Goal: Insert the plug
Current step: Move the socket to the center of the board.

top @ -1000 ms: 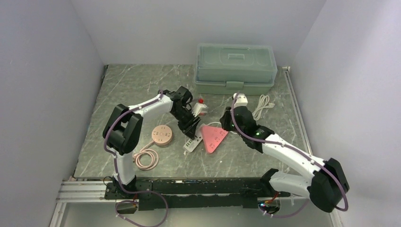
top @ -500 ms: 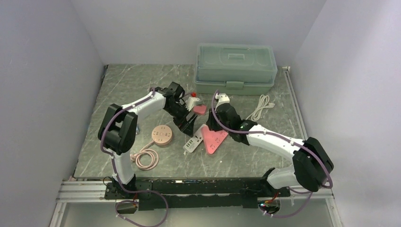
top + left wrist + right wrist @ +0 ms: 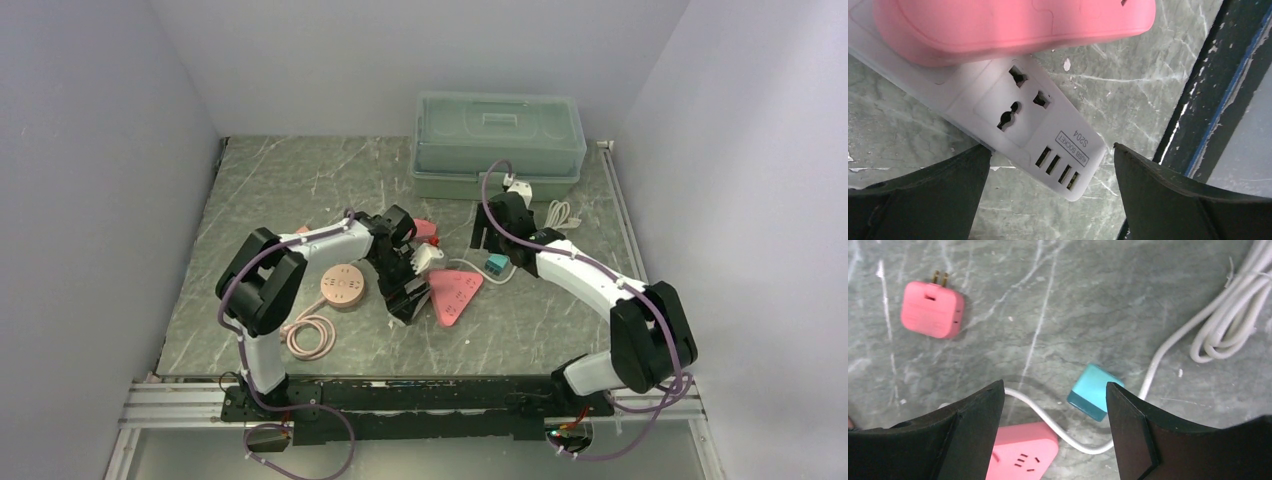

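Jaws spread wide, nothing held
Left gripper [image 3: 1050,150] over white power strip [image 3: 1018,125], right gripper [image 3: 1054,385] over teal plug [image 3: 1094,391].

In the left wrist view the white power strip [image 3: 1023,125] is partly covered by a blurred pink power strip [image 3: 1013,25], itself cut off at the top edge. In the right wrist view the coiled white cable [image 3: 1228,330] is cut off at the right edge.

The bench [image 3: 1128,100] looks like smooth, veined stone. The white power strip [image 3: 1013,125] is matt plastic, the pink power strip [image 3: 998,25] smooth plastic, the teal cube [image 3: 1095,391] slightly glossy.
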Controlling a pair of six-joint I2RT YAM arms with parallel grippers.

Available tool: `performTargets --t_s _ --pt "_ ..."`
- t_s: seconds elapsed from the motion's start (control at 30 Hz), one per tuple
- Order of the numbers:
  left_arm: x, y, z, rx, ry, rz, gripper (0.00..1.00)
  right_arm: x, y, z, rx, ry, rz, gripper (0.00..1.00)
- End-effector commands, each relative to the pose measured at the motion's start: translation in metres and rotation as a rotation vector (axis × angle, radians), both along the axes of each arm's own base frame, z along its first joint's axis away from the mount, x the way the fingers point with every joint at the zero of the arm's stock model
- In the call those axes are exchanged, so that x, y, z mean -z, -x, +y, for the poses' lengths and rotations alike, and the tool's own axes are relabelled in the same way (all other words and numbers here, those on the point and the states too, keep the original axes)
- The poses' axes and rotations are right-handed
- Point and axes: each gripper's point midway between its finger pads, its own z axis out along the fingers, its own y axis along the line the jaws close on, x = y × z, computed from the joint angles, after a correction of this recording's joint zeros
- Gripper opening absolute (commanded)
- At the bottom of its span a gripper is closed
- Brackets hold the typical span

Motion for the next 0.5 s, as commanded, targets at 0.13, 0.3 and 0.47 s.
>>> performTargets --t_s 0.13,0.3,0.47 --pt "0.018 -0.024 0.009 0.13 -0.093 -0.277 1.0 0.025 -0.003 -0.015 0.063 0.046 0.072 0.73" --pt "0.024 -0.027 0.008 0.223 -0.098 -0.342 0.91 0.043 -0.005 -0.017 0.072 0.066 0.124 0.69" --pt "0.019 -0.021 -0.003 0.325 -0.06 -0.361 0.88 0.049 -0.004 -0.024 0.099 0.082 0.136 0.67"
